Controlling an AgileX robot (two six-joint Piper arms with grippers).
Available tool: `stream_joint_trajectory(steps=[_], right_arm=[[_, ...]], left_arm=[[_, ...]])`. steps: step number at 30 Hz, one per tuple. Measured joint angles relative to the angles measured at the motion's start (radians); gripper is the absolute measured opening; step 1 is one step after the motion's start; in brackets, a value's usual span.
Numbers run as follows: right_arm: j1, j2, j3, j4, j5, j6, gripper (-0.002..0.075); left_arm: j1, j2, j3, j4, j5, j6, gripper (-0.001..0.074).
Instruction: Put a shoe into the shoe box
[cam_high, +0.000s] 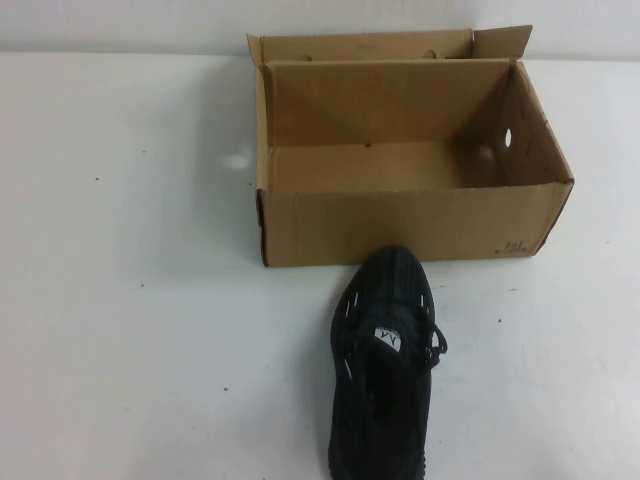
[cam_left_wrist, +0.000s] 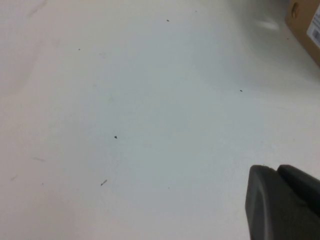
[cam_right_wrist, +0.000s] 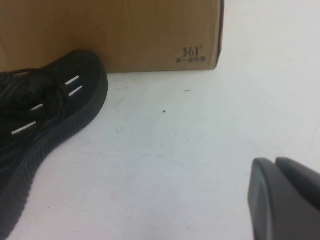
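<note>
Sneaker (cam_high: 384, 365) looks light with a soft upper (toe against the shoe box (cam_high: 405, 225)), best pinched at the heel collar; left gripper (cam_left_wrist: 280, 200) and right gripper (cam_right_wrist: 282, 197) hover clenched, empty, over the worktop (cam_high: 130, 300).

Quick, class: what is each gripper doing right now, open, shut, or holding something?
Left gripper: shut, holding nothing, over bare white table.
Right gripper: shut, holding nothing, beside the black laced sneaker and brown cardboard box.

The open shoe box (cam_high: 400, 215) stands on the white table (cam_high: 130, 300), with the black shoe (cam_high: 385, 370) lying outside, toe against its near wall.
</note>
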Motion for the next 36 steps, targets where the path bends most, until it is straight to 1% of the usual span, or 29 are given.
stream_joint_trajectory(steps=[15, 19, 22, 26, 28, 30, 33, 36], right_arm=[[0.0, 0.0, 0.001, -0.009, -0.012, 0.0, -0.0017], [0.0, 0.0, 0.001, -0.009, -0.058, 0.0, -0.0017], [0.0, 0.0, 0.001, -0.009, -0.119, 0.0, -0.0017], [0.0, 0.0, 0.001, -0.005, -0.271, 0.0, -0.0017], [0.0, 0.0, 0.001, -0.003, -0.356, 0.0, -0.0017], [0.0, 0.0, 0.001, 0.001, -0.442, 0.0, -0.0017], [0.0, 0.0, 0.001, 0.003, -0.513, 0.0, -0.0017], [0.0, 0.0, 0.001, 0.005, -0.52, 0.0, -0.0017]], left_arm=[[0.0, 0.0, 0.0, 0.073, -0.002, 0.004, -0.0002], [0.0, 0.0, 0.0, 0.073, -0.017, 0.004, -0.0002], [0.0, 0.0, 0.0, 0.073, -0.069, -0.001, -0.0002], [0.0, 0.0, 0.0, 0.073, -0.222, -0.032, -0.0002], [0.0, 0.0, 0.0, 0.073, -0.334, -0.05, -0.0002], [0.0, 0.0, 0.0, 0.073, -0.482, -0.06, -0.0002], [0.0, 0.0, 0.0, 0.075, -0.718, -0.067, -0.0002], [0.0, 0.0, 0.0, 0.077, -0.878, -0.069, -0.0002]])
